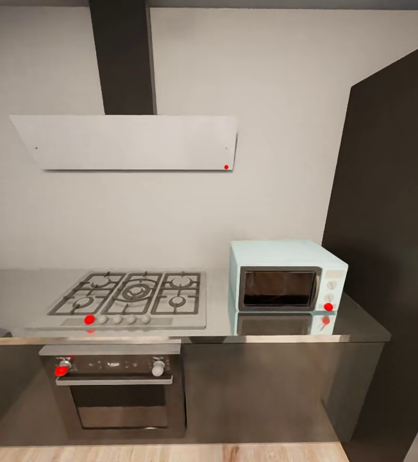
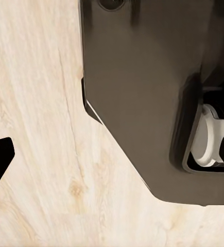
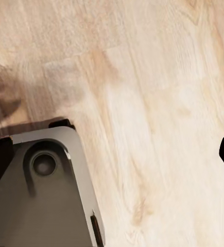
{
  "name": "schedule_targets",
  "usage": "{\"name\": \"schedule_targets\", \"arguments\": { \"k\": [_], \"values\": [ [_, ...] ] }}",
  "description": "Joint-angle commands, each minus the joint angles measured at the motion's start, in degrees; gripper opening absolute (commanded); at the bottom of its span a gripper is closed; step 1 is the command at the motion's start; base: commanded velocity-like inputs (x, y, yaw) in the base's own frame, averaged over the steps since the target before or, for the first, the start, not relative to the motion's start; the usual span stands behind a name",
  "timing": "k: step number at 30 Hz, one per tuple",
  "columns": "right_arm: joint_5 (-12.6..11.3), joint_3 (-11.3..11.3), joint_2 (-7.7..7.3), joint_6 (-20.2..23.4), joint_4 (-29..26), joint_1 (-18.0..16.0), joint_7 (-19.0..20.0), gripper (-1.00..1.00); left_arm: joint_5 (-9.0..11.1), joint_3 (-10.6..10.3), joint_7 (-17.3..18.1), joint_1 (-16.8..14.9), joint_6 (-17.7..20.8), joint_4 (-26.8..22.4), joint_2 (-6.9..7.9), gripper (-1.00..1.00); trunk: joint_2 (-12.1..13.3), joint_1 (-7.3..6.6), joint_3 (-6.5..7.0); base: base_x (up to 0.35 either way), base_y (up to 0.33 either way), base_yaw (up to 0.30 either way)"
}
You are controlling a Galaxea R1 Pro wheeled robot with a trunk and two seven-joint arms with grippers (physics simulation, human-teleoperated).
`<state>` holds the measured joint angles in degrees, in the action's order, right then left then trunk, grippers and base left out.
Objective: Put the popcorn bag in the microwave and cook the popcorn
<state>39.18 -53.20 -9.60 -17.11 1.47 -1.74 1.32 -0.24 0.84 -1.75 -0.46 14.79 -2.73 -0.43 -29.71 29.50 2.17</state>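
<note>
From the head camera I see the microwave (image 1: 288, 276), door shut, on the tabletop (image 1: 218, 321) right of the hob (image 1: 132, 296). My left claw (image 2: 112, 154) and right claw (image 3: 112, 157) each gape wide, holding nothing, over the wooden floor (image 3: 153, 103).

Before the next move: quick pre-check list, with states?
1. Microwave in head view, standing on the countertop right of the hob: ok.
2. Microwave door open for loading: not ok, it looks closed.
3. Popcorn bag located: not ok, not found on the visible stretch of countertop.
4. Left gripper empty and open, fingertips far apart over the wooden floor: ok.
5. Right gripper empty and open over the floor: ok.
6. Arms raised to counter height: not ok, both wrist cameras look down at the floor.
</note>
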Motion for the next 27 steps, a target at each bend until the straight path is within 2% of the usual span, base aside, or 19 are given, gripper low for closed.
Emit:
{"name": "schedule_targets", "arguments": {
  "k": [1,2,6,7,9,13,15,16,18,19,20,22,25,27],
  "values": [
    [0.19,-0.46,-0.04,-0.92,-1.45,-0.02,0.22,1.00,-0.02,0.10,-0.20,0.02,0.35,-0.14,-0.11,1.00,-0.03,0.02,-0.02,0.000,0.000,0.000],
    [0.16,-0.44,0.14,-3.22,-5.19,-0.02,0.54,1.00,-0.02,0.12,-0.25,0.02,0.39,-0.16,-0.23,1.00,-0.03,0.02,-0.02,0.000,0.000,0.000],
    [0.15,-0.34,1.39,-8.96,-11.47,-0.02,1.88,1.00,-0.02,0.12,-0.27,0.02,0.47,-0.17,-0.25,1.00,-0.03,0.02,-0.02,0.000,0.000,0.000],
    [0.14,-0.23,1.85,-11.69,-14.72,-0.02,2.60,1.00,-0.02,0.12,-0.27,0.02,0.44,-0.17,-0.26,1.00,-0.03,0.02,-0.02,0.000,0.000,0.000],
    [0.12,0.60,2.49,-14.25,-19.85,-0.02,3.59,1.00,-0.02,0.11,-0.27,0.02,0.40,-0.17,-0.27,1.00,-0.03,0.02,-0.02,0.000,0.000,0.000],
    [-0.26,5.47,4.88,-15.70,-31.52,-0.02,4.25,1.00,-0.02,0.05,-0.27,0.02,0.35,-0.17,-0.27,1.00,-0.03,0.02,-0.02,0.000,0.000,0.000],
    [-0.84,7.55,5.69,-15.71,-35.48,-0.02,4.32,1.00,-0.02,0.04,-0.27,0.02,0.34,-0.15,-0.29,1.00,-0.03,0.02,-0.02,0.000,0.000,0.000],
    [-2.79,9.73,6.23,-15.56,-38.07,-0.07,4.33,1.00,-0.02,0.02,-0.27,0.02,0.34,-0.14,-0.31,1.00,-0.03,0.02,-0.02,0.000,0.000,0.000],
    [-8.25,14.65,6.84,-14.32,-41.30,-0.40,4.26,1.00,-0.02,-0.01,-0.27,0.02,0.33,-0.16,-0.34,1.00,-0.03,0.02,-0.02,0.000,0.000,0.000],
    [-12.20,18.17,7.04,-11.64,-42.86,-0.89,4.22,1.00,-0.02,0.01,-0.27,0.02,0.33,-0.16,-0.35,1.00,-0.03,0.02,-0.02,0.000,0.000,0.000],
    [-13.39,19.18,7.08,-10.44,-43.35,-1.12,4.20,1.00,-0.02,0.00,-0.27,0.02,0.33,-0.17,-0.35,1.00,-0.03,0.02,-0.02,0.000,0.000,0.000],
    [-17.46,22.28,7.20,-4.73,-46.54,-2.15,4.16,1.00,-0.02,-0.01,-0.27,0.02,0.33,-0.17,-0.36,1.00,-0.03,0.02,-0.02,0.000,0.000,0.000],
    [-20.00,25.72,7.29,0.90,-52.02,-2.83,4.13,1.00,-0.02,-0.04,-0.27,0.02,0.33,-0.17,-0.36,1.00,-0.03,0.02,-0.02,0.000,0.000,0.000],
    [-20.48,27.40,7.30,2.14,-54.46,-2.99,4.13,1.00,-0.02,-0.03,-0.27,0.02,0.33,-0.15,-0.36,1.00,-0.03,0.02,-0.02,0.000,0.000,0.000]
  ]
}}
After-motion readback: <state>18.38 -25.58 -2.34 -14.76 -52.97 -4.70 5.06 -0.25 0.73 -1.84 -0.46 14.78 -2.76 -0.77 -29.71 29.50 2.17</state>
